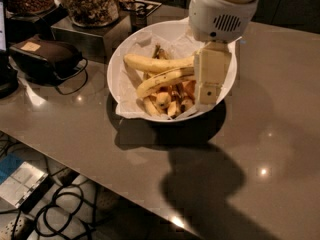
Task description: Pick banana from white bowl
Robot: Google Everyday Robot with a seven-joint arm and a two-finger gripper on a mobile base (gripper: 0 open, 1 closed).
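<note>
The white bowl (pixel 125 54) stands on the grey table, lined with crinkled white paper. In it lies the banana (pixel 162 81), long, curved and yellow with dark speckles, across the bowl's middle. A second long banana (pixel 152 63) lies just behind it. Short banana pieces and orange chunks (pixel 167 101) lie under them. My gripper (pixel 207 100) hangs down from the white wrist (pixel 222 9) above the bowl's right half. It covers the right ends of both long bananas.
Glass jars of dark snacks (pixel 92 4) stand on a metal box (pixel 87 36) behind the bowl at left. A dark case with a cable (pixel 45 56) lies at far left. The table's front edge (pixel 100 169) runs diagonally, with cables on the floor (pixel 65 214) below.
</note>
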